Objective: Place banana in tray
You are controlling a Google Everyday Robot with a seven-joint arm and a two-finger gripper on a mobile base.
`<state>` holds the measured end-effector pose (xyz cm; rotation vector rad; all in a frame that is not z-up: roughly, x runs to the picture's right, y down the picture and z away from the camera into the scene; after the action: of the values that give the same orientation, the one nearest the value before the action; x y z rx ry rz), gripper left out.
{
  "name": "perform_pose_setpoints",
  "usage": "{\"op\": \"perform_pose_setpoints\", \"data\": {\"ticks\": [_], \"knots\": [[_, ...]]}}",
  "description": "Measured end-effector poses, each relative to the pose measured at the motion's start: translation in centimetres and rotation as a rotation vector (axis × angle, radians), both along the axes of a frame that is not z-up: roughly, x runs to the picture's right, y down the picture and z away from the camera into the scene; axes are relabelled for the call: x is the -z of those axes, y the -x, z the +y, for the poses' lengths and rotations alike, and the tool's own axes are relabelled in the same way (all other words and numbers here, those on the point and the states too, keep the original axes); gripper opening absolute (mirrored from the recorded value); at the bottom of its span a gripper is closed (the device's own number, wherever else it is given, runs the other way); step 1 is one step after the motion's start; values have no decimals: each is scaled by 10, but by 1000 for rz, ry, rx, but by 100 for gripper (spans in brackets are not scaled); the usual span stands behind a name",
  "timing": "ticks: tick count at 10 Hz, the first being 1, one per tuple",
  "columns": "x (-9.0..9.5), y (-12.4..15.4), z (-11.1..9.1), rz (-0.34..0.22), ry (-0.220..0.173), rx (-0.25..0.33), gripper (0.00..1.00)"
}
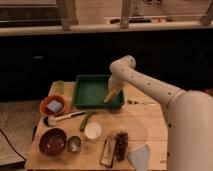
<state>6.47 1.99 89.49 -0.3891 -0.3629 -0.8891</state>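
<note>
The gripper hung at the end of the white arm, over the right part of the tray, and it was opening to let go of the banana. The pale yellow fruit was tilted below the gripper, its lower end near the tray's front right corner; whether it touched the tray floor could not be told. The dark green tray lay at the back of the wooden table, with bare floor showing in its left and middle parts.

Left of the tray stood a pale greenish cup, and in front of that an orange bowl with a light blue square thing inside. A white-handled brush lay in front of the bowl, and beside it a long dark green vegetable lay just before the tray's front wall. Nearer the table's front edge were a white round cup, a dark red bowl, a small metal cup, a dark knobbly object and a grey-blue cloth.
</note>
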Motion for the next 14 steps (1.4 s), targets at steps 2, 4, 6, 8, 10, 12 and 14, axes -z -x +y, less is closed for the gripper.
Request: {"op": "perform_pose_setpoints", "data": {"ticks": [2, 4, 6, 8, 10, 12, 14], "knots": [[2, 1, -2, 1, -6, 3, 80], [4, 4, -6, 2, -18, 4, 80], [8, 6, -11, 4, -32, 7, 80], [16, 6, -19, 7, -52, 11, 80], [24, 5, -28, 15, -70, 9, 80], [31, -2, -36, 40, -82, -18, 80], [35, -15, -41, 79, -77, -55, 80]]}}
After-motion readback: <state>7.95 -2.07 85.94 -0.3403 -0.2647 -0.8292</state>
